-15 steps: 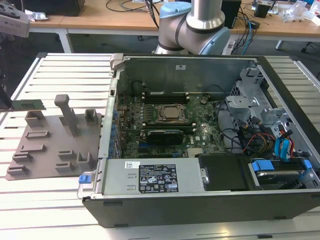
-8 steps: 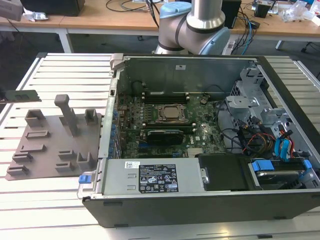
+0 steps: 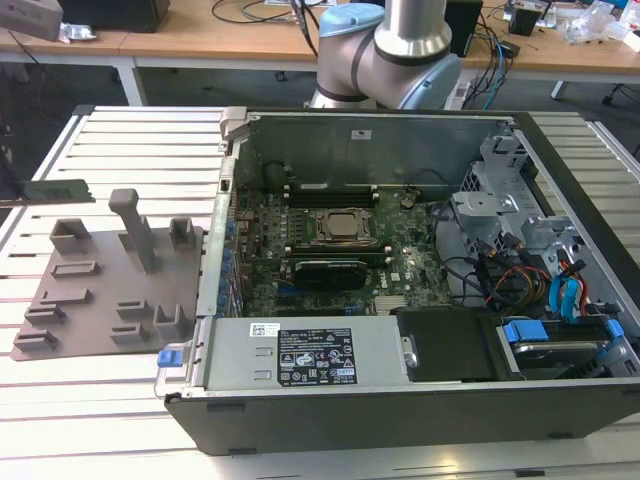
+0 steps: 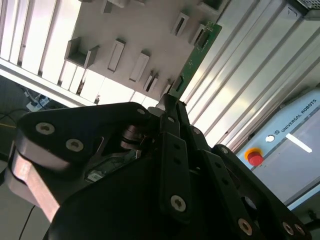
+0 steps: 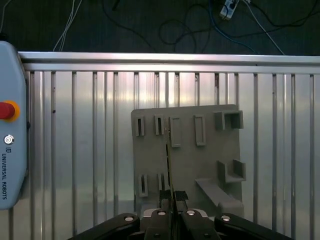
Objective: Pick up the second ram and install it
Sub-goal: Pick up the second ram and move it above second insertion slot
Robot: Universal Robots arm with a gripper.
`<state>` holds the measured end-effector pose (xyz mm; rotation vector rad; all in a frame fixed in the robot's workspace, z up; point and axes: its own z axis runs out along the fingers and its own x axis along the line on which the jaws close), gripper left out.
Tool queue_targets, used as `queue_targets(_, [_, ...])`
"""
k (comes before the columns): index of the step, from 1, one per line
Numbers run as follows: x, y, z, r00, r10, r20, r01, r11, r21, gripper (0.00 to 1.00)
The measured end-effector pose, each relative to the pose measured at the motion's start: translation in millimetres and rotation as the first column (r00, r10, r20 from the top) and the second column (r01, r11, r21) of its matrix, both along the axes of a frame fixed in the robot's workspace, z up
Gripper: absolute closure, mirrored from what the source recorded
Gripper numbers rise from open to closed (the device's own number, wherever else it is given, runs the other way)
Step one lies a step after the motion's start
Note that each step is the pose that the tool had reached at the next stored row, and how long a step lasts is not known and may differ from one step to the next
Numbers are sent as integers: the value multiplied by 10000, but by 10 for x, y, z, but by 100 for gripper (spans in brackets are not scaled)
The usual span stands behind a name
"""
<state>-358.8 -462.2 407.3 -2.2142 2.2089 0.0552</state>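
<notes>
We see the end effector point(image 4: 170, 100) closed on the second ram point(image 4: 196, 52) near its middle. Its dark fingers point(image 4: 176, 150) pinch the thin green stick, which projects straight out past the fingertips. In the first wrist view the end effector point(image 5: 172, 196) shows the stick point(image 5: 167, 160) edge-on, as a thin dark line.

Beyond the fingertips lies a grey fixture plate point(image 5: 200, 160) with rows of narrow slots and a few raised brackets. It rests on the slatted metal counter point(image 5: 75, 150). The stick's far end lines up with the slots nearest it, and it hangs well clear of the plate.

To one side of the end effector, on the counter's edge, sits a grey box point(image 5: 10, 150) with a red button point(image 5: 6, 110). Past the counter's far rail, loose cables point(image 5: 200, 25) lie on the dark floor.

In the exterior view the open computer case point(image 3: 400, 400) stands on the counter just beside the fixture plate point(image 3: 100, 290), well apart from the held stick. Inside it we see the square CPU socket point(image 3: 345, 228), with a black card point(image 3: 335, 270) next to it. The case's side wall rises between the plate and the board.
</notes>
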Motion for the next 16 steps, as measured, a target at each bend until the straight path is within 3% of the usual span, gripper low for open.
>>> queue_targets(2, [126, 0, -1, 10000, 0, 1, 0, 10000, 1, 86])
queue_targets(16, [629, 0, -1, 10000, 0, 2, 0, 10000, -4, 86])
